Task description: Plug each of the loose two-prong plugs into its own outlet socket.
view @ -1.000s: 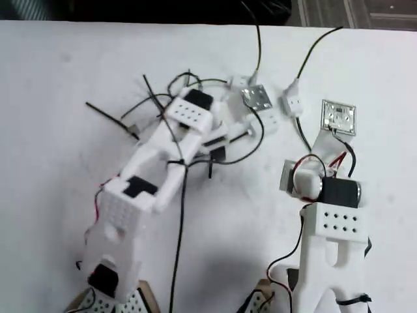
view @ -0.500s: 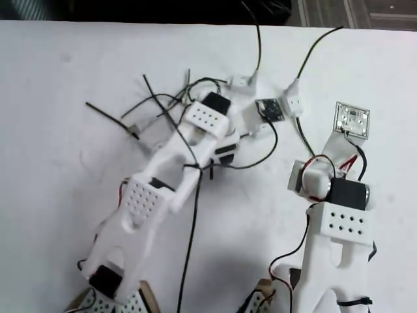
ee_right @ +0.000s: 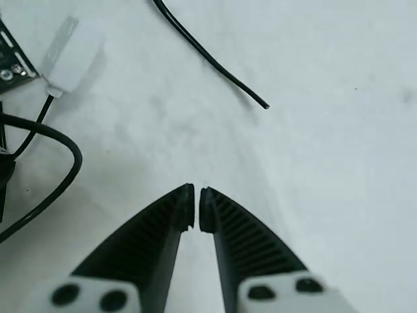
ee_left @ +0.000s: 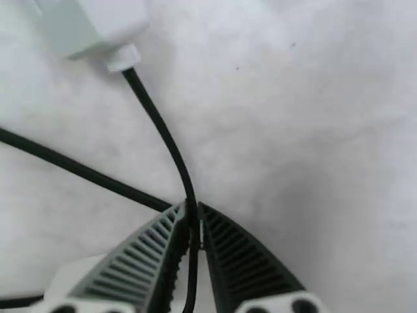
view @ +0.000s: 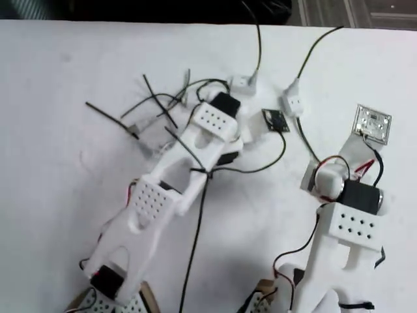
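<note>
White table spreads ahead of the right gripper, jaws nearly touching and empty, while the left gripper clamps a black cable between closed jaws.

Loose white plug near second plug, both black-corded.

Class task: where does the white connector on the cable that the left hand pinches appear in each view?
High view: white connector between the arms, beside the dark board.
Left wrist view: connector just beyond the left hand, ending the pinched cable.
Right wrist view: connector well beyond the right hand, beside that board.
Landmark: the black cable at its end.
</note>
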